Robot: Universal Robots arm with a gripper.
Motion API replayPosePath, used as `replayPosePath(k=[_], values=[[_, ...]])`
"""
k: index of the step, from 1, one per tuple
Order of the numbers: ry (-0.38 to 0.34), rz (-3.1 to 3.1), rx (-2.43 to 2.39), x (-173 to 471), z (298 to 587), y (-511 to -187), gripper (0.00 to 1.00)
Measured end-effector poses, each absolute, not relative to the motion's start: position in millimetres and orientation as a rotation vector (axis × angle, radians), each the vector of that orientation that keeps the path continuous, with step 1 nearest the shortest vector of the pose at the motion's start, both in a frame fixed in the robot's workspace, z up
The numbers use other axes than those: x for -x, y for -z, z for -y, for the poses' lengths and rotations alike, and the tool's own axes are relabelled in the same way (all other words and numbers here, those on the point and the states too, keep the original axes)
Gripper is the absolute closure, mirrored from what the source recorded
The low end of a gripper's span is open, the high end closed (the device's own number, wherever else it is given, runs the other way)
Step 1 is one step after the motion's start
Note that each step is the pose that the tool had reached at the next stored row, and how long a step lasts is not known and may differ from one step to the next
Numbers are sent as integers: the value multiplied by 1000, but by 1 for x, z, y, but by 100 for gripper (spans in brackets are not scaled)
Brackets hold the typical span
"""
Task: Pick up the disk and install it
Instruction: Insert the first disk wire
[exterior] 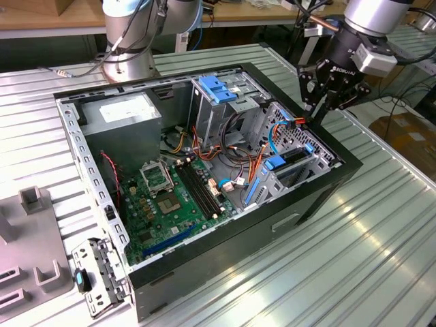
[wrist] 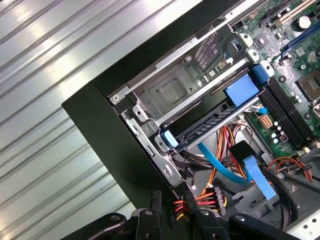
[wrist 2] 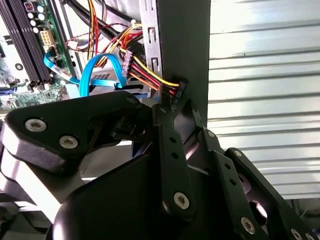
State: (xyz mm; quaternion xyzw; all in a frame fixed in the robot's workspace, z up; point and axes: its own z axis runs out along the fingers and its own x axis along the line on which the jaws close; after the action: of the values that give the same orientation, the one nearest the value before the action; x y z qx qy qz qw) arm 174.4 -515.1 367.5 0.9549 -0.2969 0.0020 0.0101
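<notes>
The gripper [exterior: 319, 114], upper right in the exterior view (clenched or released, I cannot tell), hangs over the computer case [exterior: 320, 197] rim, with the disk [exterior: 294, 158] apparently slotted in its bay just below-left, long axis roughly at right angles to that rim.

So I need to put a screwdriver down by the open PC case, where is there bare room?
The ribbed metal table is bare on the exterior view's right of the case, and along its front edge. Crowded: inside the case around the cables, under the gripper at the far corner, and beside the grey fixture.
</notes>
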Motion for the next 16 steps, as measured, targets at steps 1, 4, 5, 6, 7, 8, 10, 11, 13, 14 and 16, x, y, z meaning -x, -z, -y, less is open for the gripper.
replayPosePath(k=[1,4,5,6,7,8,10,11,13,14,16], values=[[-7,914,-2984,-175,515,-367,69],[-7,875,-2996,-177,514,-366,69],[-7,864,-3000,-177,514,-366,69],[-7,855,-3002,-178,514,-366,69],[-7,849,-3004,-178,514,-366,69],[-7,846,-3005,-178,514,-366,69],[-7,844,-3005,-178,514,-366,69],[-7,843,-3005,-178,514,-366,69],[-7,843,-3005,-178,514,-367,76],[-6,842,-3006,-178,514,-370,83],[-4,842,-3005,-178,514,-378,84]])
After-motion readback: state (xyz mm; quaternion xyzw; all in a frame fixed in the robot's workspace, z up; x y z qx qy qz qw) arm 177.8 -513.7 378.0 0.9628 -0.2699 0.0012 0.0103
